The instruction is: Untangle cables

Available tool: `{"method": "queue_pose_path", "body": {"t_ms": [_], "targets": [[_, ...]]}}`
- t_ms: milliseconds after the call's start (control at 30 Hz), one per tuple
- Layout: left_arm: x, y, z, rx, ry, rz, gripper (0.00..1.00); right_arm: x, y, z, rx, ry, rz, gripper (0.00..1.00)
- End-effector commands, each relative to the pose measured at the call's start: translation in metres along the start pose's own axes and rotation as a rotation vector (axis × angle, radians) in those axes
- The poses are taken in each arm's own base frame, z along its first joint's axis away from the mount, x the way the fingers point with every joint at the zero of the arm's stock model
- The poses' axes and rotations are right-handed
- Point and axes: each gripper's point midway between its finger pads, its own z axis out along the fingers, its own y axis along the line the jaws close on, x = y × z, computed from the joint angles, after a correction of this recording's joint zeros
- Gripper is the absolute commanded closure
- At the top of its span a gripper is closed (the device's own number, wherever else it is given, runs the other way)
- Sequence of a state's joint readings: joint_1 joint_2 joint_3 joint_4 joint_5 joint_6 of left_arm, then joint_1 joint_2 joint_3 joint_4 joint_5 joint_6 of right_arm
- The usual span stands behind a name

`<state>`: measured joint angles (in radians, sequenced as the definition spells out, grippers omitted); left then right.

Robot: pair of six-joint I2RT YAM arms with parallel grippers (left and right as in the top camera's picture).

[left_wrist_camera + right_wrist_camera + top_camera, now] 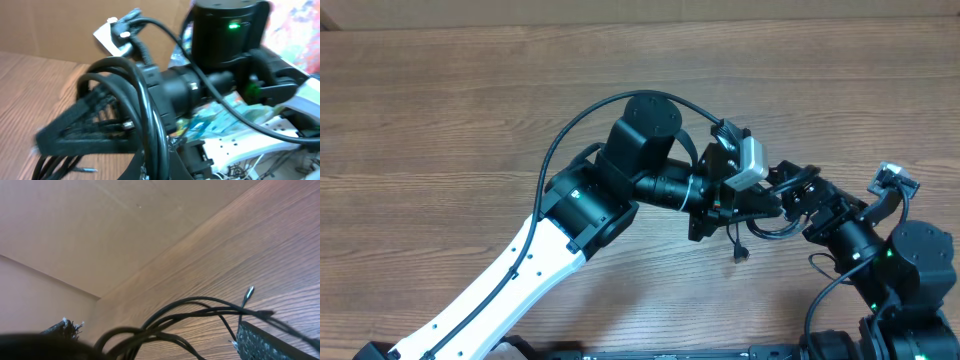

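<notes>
The cables (741, 240) are held bunched in the closed left end effector (758, 205) above the desk (470, 100), right of its middle and toward the near edge. One plug end is left dangling. The right end effector (792, 190) is spread wide just beside them.

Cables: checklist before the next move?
1. Left end effector shut: ok.
2. Its grip on the cables: ok, seen in the left wrist view.
3. Right end effector open: ok.
4. Strands running between the right fingers: ok, seen in the right wrist view.
5. Strands separated: not ok, bunched and crossing.
6. Loose plug end clear of the fingers: ok.
</notes>
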<state>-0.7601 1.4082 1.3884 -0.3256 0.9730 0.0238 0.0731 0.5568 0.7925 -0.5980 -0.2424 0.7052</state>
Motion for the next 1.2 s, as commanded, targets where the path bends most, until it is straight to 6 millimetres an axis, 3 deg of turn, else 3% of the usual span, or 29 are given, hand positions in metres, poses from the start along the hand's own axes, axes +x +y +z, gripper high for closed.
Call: {"method": "queue_pose_path", "body": {"t_ms": [0,200,433,533,667,833,1167], "targets": [[-0.01,-0.037,0.004,0.157,-0.013,0.034,0.96,-0.01,-0.019,0.01,0.101,-0.041,0.002,0.0],[-0.009,-0.038,0.005,0.163,-0.008,0.028,0.96,-0.017,-0.062,0.034,0.312,-0.062,0.016,0.0],[-0.009,-0.04,0.001,0.154,-0.007,0.03,0.96,-0.011,-0.114,0.059,0.542,-0.03,0.014,0.0],[-0.01,-0.022,-0.006,0.05,-0.007,0.018,0.96,0.001,-0.134,0.072,0.614,0.022,0.032,0.0],[-0.011,-0.01,-0.026,-0.01,-0.013,-0.01,0.96,0.012,-0.149,0.081,0.664,0.075,0.035,0.0],[-0.024,-0.002,-0.072,-0.132,-0.061,-0.003,0.96,0.017,-0.157,0.087,0.684,0.097,0.037,0.0],[-0.06,-0.034,-0.145,-0.317,-0.183,0.148,0.96,0.019,-0.157,0.087,0.686,0.101,0.05,0.0]]}}
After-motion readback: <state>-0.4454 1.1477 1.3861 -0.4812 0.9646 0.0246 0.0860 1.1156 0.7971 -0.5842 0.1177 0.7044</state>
